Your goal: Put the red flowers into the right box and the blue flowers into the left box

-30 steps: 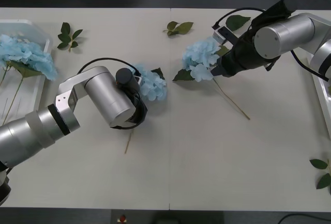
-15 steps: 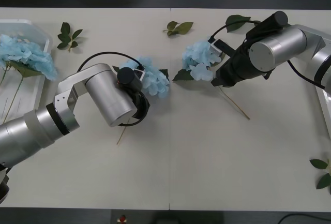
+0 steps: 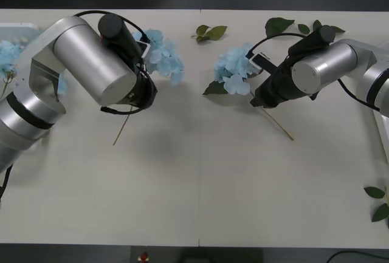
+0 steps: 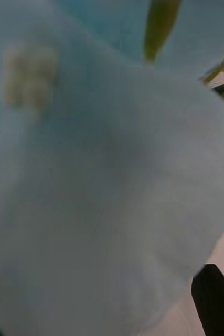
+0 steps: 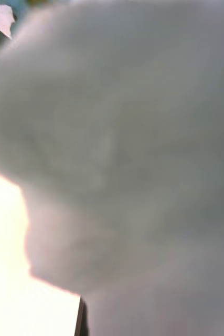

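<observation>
Pale blue petals blurred against both wrist cameras; left gripper shut on a blue flower, right gripper open and empty. Three blue flowers counted: one at upper centre-left beside the left arm, stem slanting down-left; one right of centre, stem running down-right; one cut off at far left by the left box.

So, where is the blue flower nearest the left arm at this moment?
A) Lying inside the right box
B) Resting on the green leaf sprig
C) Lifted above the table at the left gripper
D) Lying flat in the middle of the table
C: in the front view the blue flower hangs at the left gripper, its stem slanting down free above the table.
</observation>
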